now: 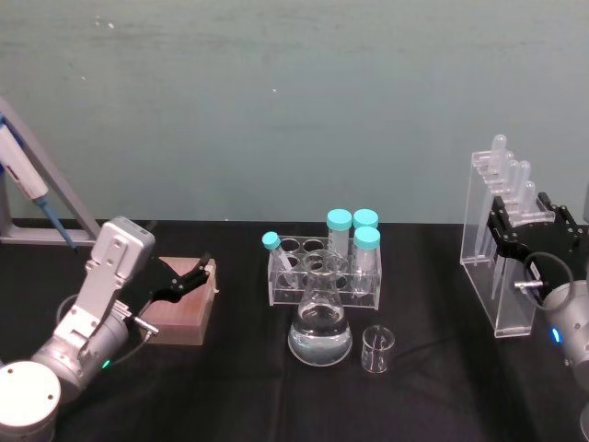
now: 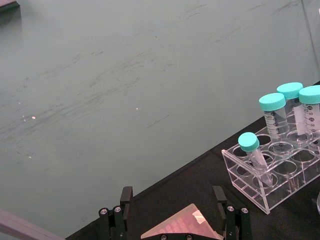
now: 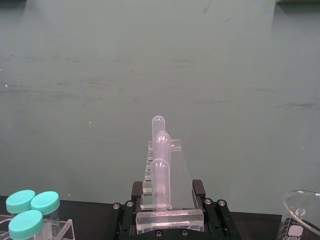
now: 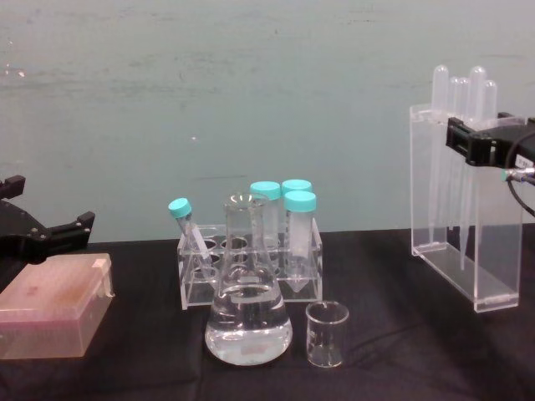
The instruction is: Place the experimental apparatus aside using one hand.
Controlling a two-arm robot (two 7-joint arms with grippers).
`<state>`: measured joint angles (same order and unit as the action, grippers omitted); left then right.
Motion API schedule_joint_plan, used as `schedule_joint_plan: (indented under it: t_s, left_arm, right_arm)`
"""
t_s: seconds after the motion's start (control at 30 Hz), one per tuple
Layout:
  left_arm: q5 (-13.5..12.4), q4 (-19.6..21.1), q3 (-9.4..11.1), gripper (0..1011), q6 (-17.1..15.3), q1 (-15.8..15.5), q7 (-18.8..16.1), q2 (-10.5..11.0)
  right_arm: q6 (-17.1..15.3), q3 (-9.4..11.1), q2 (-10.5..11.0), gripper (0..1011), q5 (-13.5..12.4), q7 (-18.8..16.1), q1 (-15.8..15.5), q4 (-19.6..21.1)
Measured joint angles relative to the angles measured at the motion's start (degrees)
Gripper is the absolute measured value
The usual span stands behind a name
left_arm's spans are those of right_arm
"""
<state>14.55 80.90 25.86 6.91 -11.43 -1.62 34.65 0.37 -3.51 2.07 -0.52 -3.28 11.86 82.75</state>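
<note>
The clear acrylic pipette stand point(image 1: 502, 285) stands tall at the table's right side, with several plastic pipettes rising from its top. My right gripper point(image 1: 534, 235) is shut on its upper part, one black finger on each side, as the right wrist view shows point(image 3: 167, 200). In the chest view the stand point(image 4: 447, 242) looks to have its base on the black tabletop. The conical flask point(image 1: 319, 330) with clear liquid and the small glass beaker point(image 1: 377, 348) sit at the centre front. My left gripper point(image 1: 189, 276) hangs open above a pink box at the left.
A clear rack point(image 1: 317, 290) of teal-capped tubes stands just behind the flask. The pink box point(image 1: 179, 318) lies at the left, below my left gripper. A pipettor point(image 1: 23, 175) on a grey frame stands at the far left. Bare black table lies between the beaker and the stand.
</note>
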Motion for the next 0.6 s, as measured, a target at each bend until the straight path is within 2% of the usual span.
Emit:
schedule_joint_plan:
  t_s: [0.6]
  left_arm:
    - [0.0, 0.0, 0.0, 1000, 0.0, 0.0, 0.0, 0.0]
  right_arm:
    - [1.1, 1.2, 1.8, 605, -0.9, -1.6, 0.1, 0.0]
